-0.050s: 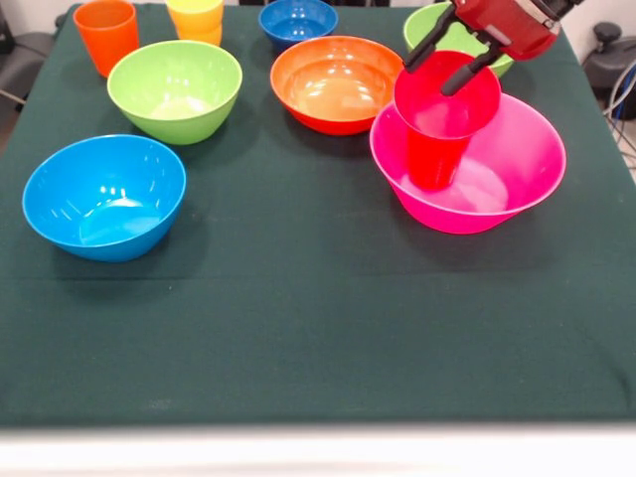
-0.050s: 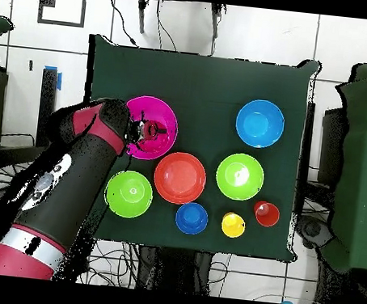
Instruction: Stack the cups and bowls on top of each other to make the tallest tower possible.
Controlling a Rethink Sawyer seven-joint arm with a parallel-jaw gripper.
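The big pink bowl (image 1: 517, 159) stands at the right of the table. A red cup (image 1: 434, 159) stands upright inside it. These two make the tower (image 2: 150, 127). My gripper (image 1: 427, 79) reaches in from above with its two black fingers apart. One finger is outside the red cup's rim and the other is over its hollow, so the gripper is open. In the overhead view the arm covers the tower's left side.
Behind the gripper sits a lime green bowl (image 1: 419, 22). An orange bowl (image 1: 336, 84) lies just left of the tower. Farther left are another lime green bowl (image 1: 175, 89) and a light blue bowl (image 1: 104, 196). Along the back are a dark blue bowl (image 1: 297, 20), a yellow cup (image 1: 196, 18) and an orange cup (image 1: 106, 35).
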